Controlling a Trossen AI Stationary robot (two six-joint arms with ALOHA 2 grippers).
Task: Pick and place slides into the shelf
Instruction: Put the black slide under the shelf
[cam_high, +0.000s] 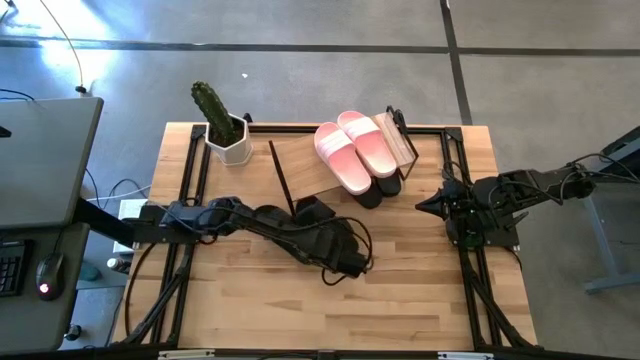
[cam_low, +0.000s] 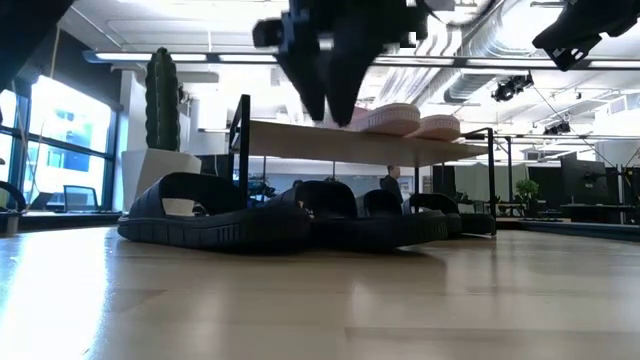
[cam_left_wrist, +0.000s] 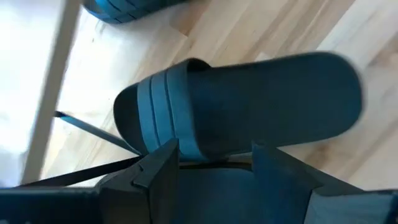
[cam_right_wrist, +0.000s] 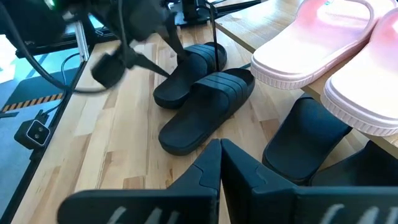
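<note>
The left gripper (cam_left_wrist: 208, 163) is found with its jaws part open, released, directly above a black slide (cam_left_wrist: 249, 106); no contact with it can be confirmed. The right gripper (cam_right_wrist: 221, 152) is clenched on nothing and waits near the desk's right side.

The black slide lies flat on the desk (cam_high: 420, 290) just in front of the shelf (cam_high: 310, 165), with a second black slide (cam_right_wrist: 189, 71) beside it. A pink pair (cam_high: 357, 148) rests on the shelf's plank, and further black slides (cam_right_wrist: 305, 140) are seen beneath it.

The slide is judged light, moulded foam: flexible, not fragile, slightly grippy. The wide strap (cam_left_wrist: 168, 118), or the sole's edge at mid-length, is judged the soundest hold.
</note>
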